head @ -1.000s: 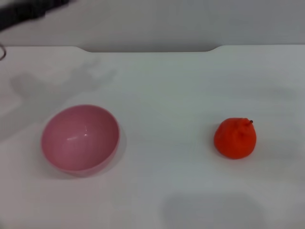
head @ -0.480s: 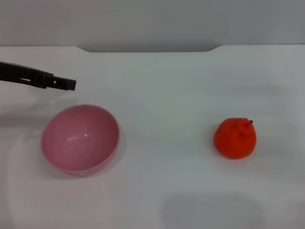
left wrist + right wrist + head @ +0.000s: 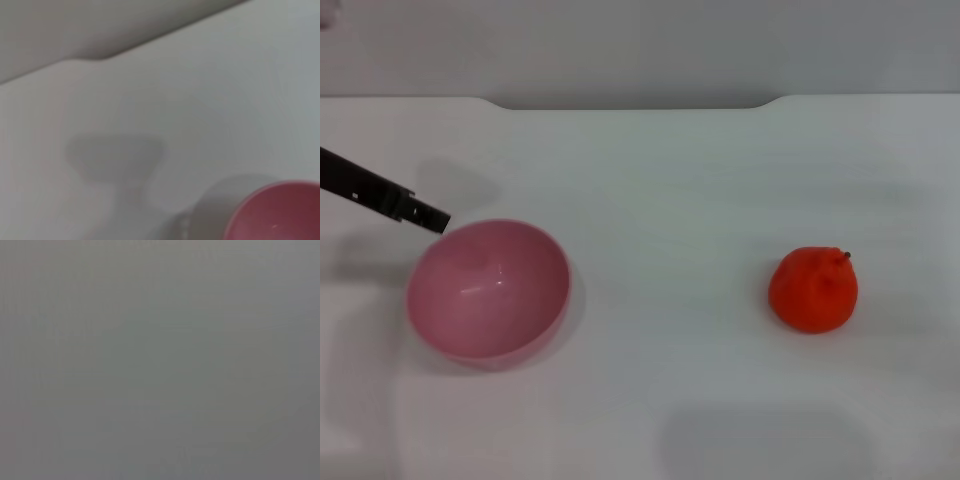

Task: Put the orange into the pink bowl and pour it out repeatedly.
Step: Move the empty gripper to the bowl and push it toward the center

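Note:
The pink bowl (image 3: 487,288) stands upright and empty on the left of the white table (image 3: 660,200); part of its rim also shows in the left wrist view as the pink bowl (image 3: 280,212). The orange (image 3: 813,290) rests on the table well to the right, its small dark stem pointing up and to the right. My left gripper (image 3: 433,217) reaches in from the left edge as a thin dark bar, its tip just above the bowl's far-left rim. The right gripper is out of view; the right wrist view is plain grey.
The table's far edge (image 3: 630,102) has a shallow recess in its middle, with a grey wall behind it. A soft shadow lies on the table near the front (image 3: 765,445).
My left gripper has come down and toward me, from above the table beyond the bowl to the bowl's far-left rim. Bowl and orange have not moved.

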You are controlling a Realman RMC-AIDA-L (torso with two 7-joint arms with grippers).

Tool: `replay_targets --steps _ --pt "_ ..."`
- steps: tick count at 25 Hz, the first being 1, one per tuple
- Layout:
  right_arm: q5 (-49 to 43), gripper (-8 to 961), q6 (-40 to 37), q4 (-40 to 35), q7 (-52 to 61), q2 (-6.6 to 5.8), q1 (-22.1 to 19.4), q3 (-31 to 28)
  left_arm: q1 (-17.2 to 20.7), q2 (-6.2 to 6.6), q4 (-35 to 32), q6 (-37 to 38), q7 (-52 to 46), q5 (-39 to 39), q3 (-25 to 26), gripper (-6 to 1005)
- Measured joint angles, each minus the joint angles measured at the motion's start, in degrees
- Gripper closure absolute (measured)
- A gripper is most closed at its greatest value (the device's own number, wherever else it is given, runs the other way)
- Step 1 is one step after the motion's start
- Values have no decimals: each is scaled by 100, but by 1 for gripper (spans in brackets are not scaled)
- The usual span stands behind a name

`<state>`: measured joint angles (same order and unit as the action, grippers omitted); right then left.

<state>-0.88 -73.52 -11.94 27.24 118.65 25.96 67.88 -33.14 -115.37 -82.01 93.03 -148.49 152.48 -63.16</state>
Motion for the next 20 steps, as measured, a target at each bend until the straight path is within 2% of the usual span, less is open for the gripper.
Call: replay_targets --steps 2,5,13,14,20 --pt "0 361 -2 5 0 -6 -4 26 -131 -135 136 -31 -5 399 0 201" --pt "0 360 5 8 0 -17 -4 47 -198 -201 295 -127 -7 547 -4 200" --pt "0 361 -6 8 0 -27 11 50 -218 -215 688 -434 -11 540 -33 200" --pt "0 361 -5 8 0 -27 14 50 -220 -215 1026 -671 19 525 -22 201" --pt "0 360 -5 6 0 -27 35 50 -197 -214 1344 -899 40 507 -49 201"
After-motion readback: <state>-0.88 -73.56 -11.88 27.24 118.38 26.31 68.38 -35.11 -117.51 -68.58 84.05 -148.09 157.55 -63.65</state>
